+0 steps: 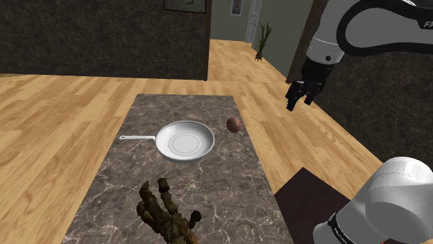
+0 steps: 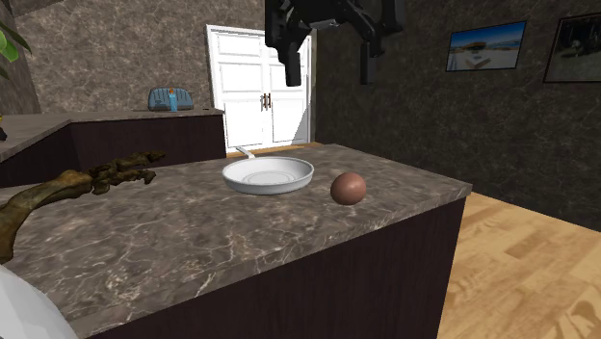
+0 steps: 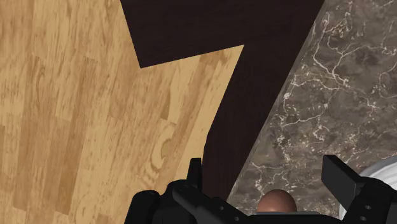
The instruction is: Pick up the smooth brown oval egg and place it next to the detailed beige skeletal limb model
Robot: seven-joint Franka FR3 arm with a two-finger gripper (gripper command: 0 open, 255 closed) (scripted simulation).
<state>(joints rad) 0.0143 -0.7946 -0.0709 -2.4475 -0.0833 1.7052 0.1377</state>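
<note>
Three things are resting on the dark veined surface [image 1: 208, 187]: a white pan [image 1: 184, 141], the brown egg [image 1: 234, 124] just beside the pan near the surface's edge, and the limb [image 1: 163, 211] well apart from the pan. The tool [image 1: 300, 95] is hanging high above, on the pan's egg side, its fingers standing apart. Wooden floor [image 1: 55, 125] is lying around the surface; dark mottled walls [image 2: 405, 96] and a white double door [image 2: 241, 87] are showing beyond the pan.

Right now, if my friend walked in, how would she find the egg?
Find the dark marble counter on the wooden floor. A white frying pan sits near its middle, and the egg lies beside it, by the counter's edge. Unlike the pan and the knobbly limb model, it is small, smooth, brown and oval.
</note>
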